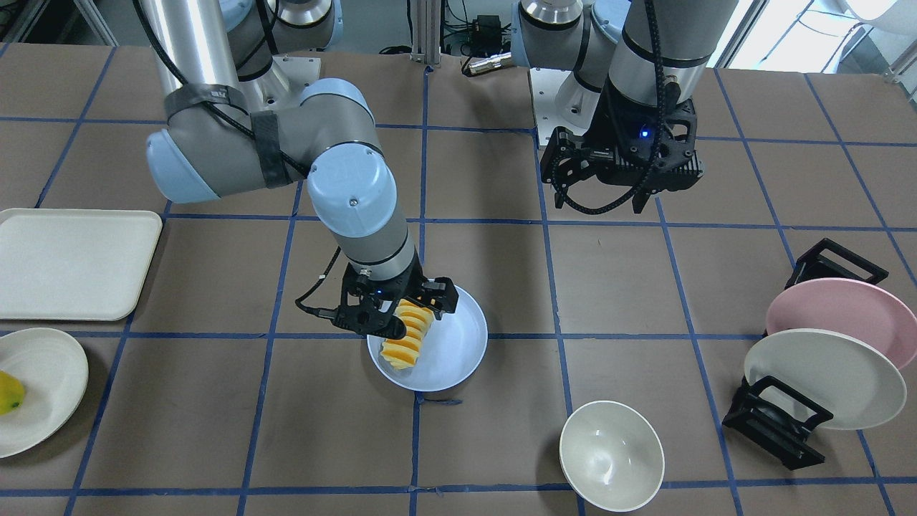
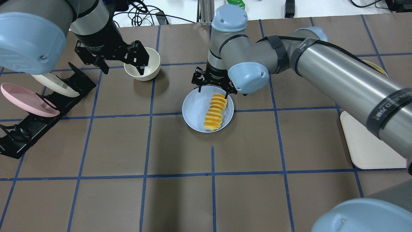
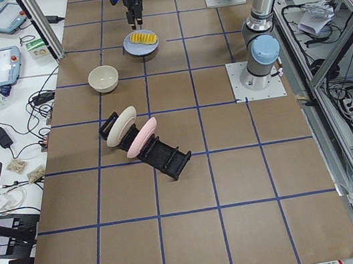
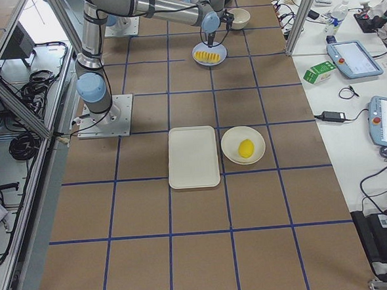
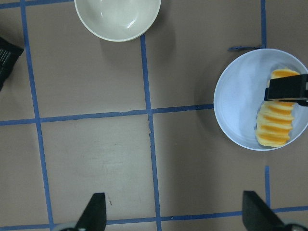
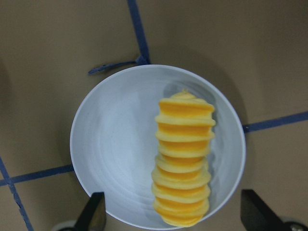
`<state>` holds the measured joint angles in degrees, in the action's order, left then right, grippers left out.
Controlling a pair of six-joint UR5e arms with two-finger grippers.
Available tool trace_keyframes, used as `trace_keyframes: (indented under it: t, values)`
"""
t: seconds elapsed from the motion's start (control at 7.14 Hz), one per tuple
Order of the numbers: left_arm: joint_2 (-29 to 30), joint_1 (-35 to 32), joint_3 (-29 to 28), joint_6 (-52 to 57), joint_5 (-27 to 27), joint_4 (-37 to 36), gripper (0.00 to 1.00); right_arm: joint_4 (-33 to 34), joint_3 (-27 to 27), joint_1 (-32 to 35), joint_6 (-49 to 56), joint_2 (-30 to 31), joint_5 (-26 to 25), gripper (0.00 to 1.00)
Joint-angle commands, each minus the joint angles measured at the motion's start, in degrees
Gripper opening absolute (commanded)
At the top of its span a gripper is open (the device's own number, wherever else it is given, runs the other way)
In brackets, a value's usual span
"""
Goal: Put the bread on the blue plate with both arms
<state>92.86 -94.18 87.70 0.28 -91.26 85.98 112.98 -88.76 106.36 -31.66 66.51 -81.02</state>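
Note:
The bread (image 1: 407, 335), an oblong loaf of ridged golden-orange slices, lies on the blue plate (image 1: 455, 351) near the table's middle. It fills the plate's right half in the right wrist view (image 6: 183, 159), on the plate (image 6: 115, 149). My right gripper (image 2: 214, 87) hovers just over the loaf's far end, open, with its fingers spread wide of the bread and not touching it. My left gripper (image 2: 119, 62) is open and empty, raised above the table beside the white bowl. The left wrist view shows the bread (image 5: 275, 127) and plate (image 5: 238, 101) off to its right.
A white bowl (image 2: 142, 63) stands left of the blue plate. A black rack (image 1: 777, 423) holds a pink plate (image 1: 838, 312) and a cream plate (image 1: 824, 378). On the robot's right are a cream tray (image 1: 71, 261) and a cream plate holding a yellow-green fruit (image 1: 8, 393).

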Motion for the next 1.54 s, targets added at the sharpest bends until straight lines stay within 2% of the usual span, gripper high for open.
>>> trace_keyframes:
  t: [0.0, 0.28, 0.42, 0.56, 0.7, 0.84, 1.12, 1.4]
  values:
    - [0.0, 0.0, 0.0, 0.1, -0.1, -0.1, 1.0, -11.8, 0.1, -7.6, 4.5, 8.0, -0.5, 1.0]
    - [0.1, 0.0, 0.1, 0.1, 0.0, -0.1, 1.0, -17.1, -0.4, -15.7, 17.8, 15.9, -1.4, 1.0]
    - [0.0, 0.0, 0.1, 0.1, -0.2, -0.1, 1.0, -23.2, 0.1, -17.7, 20.5, 18.6, -4.8, 1.0]
    - [0.0, 0.1, 0.1, 0.1, -0.2, -0.1, 1.0, -26.5, -0.4, -18.5, 24.8, 22.0, -7.2, 1.0]
    - [0.1, 0.1, 0.1, 0.1, 0.1, -0.1, 1.0, -29.8, -0.4, -19.9, 25.6, 23.7, -10.5, 1.0]
    - [0.1, 0.1, 0.1, 0.1, 0.0, -0.3, 1.0, -30.4, -1.0, -21.4, 25.6, 23.7, -12.7, 1.0]
    - [0.0, 0.0, 0.1, 0.1, 0.0, -0.4, 1.0, -30.4, -0.1, -21.3, 24.6, 24.9, -11.9, 1.0]
    - [0.0, 0.0, 0.1, 0.1, -0.1, -0.5, 1.0, -30.4, -0.2, -19.2, 24.5, 25.4, -7.7, 1.0]
